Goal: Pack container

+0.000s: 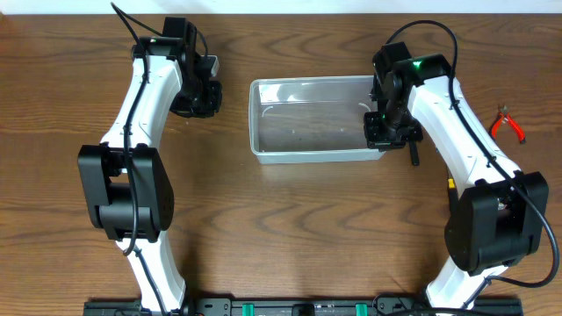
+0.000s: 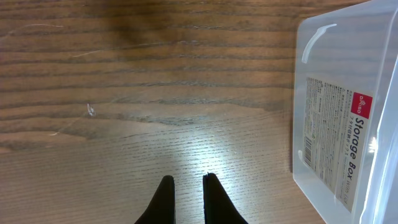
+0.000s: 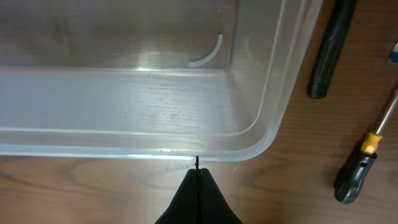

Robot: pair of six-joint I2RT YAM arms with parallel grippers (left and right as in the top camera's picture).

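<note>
- Left gripper [image 2: 186,198] over the tabletop [image 2: 124,93], jaws narrowly apart, holding nothing.
- Right gripper [image 3: 197,182] just outside the container [image 3: 155,112] rim, jaws pressed together.

Left wrist view: white label [image 2: 339,143] on wall of clear container [image 2: 323,68]. Printed large, running sideways along label: "Storage Box". At far end of label, red patch [image 2: 362,106], white lettering, apparently "DAISO". Line of Japanese characters beside the large print; blocks of fine print further left, too small to read.
</note>
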